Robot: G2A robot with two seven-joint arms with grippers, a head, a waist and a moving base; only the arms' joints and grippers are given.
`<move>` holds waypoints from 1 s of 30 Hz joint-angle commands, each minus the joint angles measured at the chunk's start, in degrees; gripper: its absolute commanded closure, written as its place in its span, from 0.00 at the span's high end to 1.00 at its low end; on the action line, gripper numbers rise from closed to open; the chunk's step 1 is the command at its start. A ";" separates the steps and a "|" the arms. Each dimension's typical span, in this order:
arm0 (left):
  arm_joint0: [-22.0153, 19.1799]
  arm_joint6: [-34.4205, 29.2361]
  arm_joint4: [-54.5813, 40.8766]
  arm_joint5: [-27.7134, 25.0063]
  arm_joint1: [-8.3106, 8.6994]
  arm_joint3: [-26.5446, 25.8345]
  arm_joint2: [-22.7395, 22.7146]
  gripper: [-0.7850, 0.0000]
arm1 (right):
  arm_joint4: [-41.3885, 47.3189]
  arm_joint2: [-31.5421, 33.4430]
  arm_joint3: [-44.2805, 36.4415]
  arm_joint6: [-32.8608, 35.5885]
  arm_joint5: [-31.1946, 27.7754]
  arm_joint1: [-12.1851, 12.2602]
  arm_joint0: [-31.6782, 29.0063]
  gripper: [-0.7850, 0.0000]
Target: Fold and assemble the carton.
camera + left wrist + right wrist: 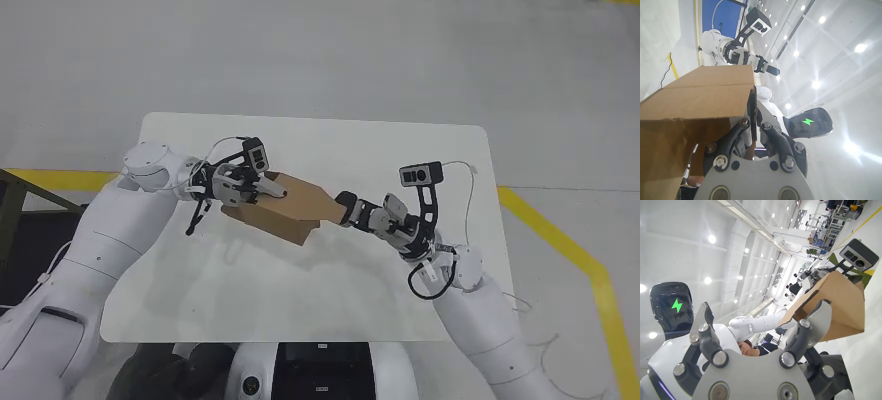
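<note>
Top view: carton [285,207] at the middle of the counter [400,150], left gripper [268,186] fingers pinching its edge, right gripper [342,206] fingers spread open against it, so a hard shove could slip that lone pinch.

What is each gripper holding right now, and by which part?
The left gripper pinches the carton by a panel edge at one end. The right gripper is open, holding nothing; one finger lies at the other end.

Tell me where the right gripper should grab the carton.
Probably the thin flap edge at the open end of the carton facing the right gripper, approached end-on with a finger either side of the board; the left gripper already pinches the opposite end.
</note>
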 commanded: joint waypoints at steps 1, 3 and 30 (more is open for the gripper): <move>0.12 0.52 0.31 -0.19 -0.06 -0.02 -0.29 0.00 | 0.33 -0.34 -0.01 0.09 0.40 -0.08 0.08 1.00; 0.29 0.81 0.70 -0.25 -0.09 -0.17 -0.58 0.00 | 0.43 -0.66 0.03 0.06 0.68 -0.17 0.19 1.00; 3.11 2.98 3.14 0.14 -0.36 -3.89 -4.54 0.00 | -0.19 -4.69 1.71 -2.58 -1.81 -1.72 1.13 1.00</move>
